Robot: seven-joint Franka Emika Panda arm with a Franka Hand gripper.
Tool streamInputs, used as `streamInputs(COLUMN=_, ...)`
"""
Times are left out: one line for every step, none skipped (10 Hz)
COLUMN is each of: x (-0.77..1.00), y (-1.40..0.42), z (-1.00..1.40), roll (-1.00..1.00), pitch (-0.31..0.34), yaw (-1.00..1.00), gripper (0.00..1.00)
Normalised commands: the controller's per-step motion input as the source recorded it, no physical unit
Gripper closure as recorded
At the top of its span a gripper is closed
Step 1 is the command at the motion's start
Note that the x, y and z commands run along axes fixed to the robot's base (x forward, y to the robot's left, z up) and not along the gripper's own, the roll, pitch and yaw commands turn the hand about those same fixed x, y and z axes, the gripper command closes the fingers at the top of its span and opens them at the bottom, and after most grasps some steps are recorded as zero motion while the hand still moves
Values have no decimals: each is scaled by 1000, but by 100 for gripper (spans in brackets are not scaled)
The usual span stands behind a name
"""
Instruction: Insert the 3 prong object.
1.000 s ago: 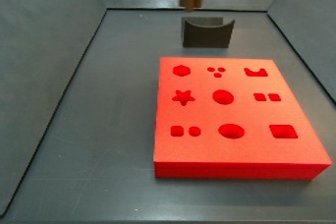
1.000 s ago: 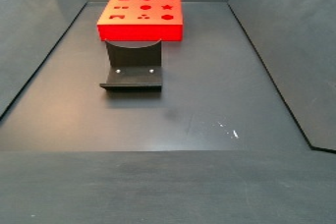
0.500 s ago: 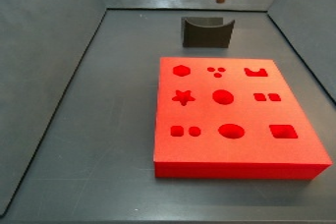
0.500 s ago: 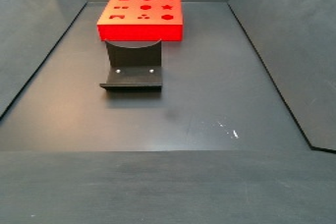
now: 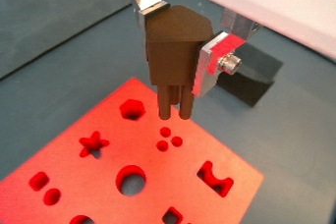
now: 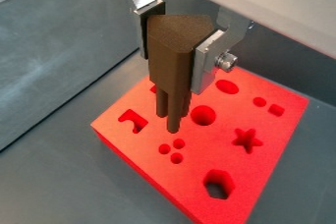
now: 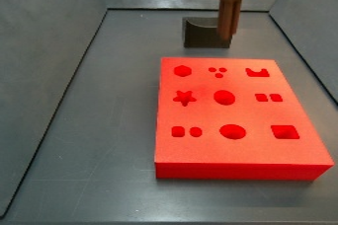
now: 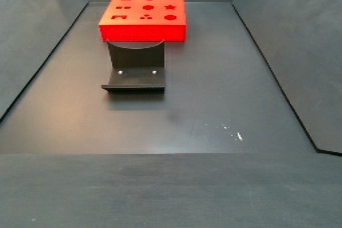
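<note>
Wrist views both show us the 3 prong object (image 5: 174, 56), a slim brown peg ending in narrow parallel rods, upright above the red board (image 5: 92, 174); we see the gripper (image 5: 179, 31) clamped on its upper part, silver fingers (image 6: 207, 59) pressing its sides. Side view: we find the peg (image 7: 235, 7) hanging above the board's far part, in front of the fixture.

Gripper (image 5: 175, 43) above red board (image 5: 79, 184), silver fingers (image 5: 215, 63) clamped on 3 prong object (image 5: 172, 63). Prongs point down, hanging just above three-hole cluster (image 5: 165, 140). Dark fixture (image 5: 252, 79) behind board.
</note>
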Motion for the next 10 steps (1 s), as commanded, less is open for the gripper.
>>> streamInputs(x=540, y=83, z=-337, roll=-20, pitch=149, yaw=-146, gripper=100)
streamInputs(x=349, y=131, z=-443, roll=0, pitch=113, yaw=0, gripper=100)
streamInputs(x=0, y=26, z=-706, roll=-121, pitch=193, yaw=-31, gripper=100)
streamInputs(x=171, y=83, z=-589, roll=-211, pitch=169, yaw=6, gripper=100)
streamInputs(x=160, y=0, z=-300, roll=-283, pitch=56, yaw=543, gripper=100)
streamInputs(x=0, y=0, z=43, roll=-140, pitch=0, yaw=757, gripper=100)
streamInputs(x=-69, y=-143, z=354, roll=0, pitch=-74, yaw=846, gripper=100)
streamInputs(x=0, y=-63, z=237, roll=61, pitch=-74, yaw=903, gripper=100)
streamInputs(x=0, y=-37, z=51, roll=164, pitch=-9, yaw=734, gripper=100)
streamInputs(x=63, y=0, z=-43, roll=107, pitch=19, yaw=103, gripper=100)
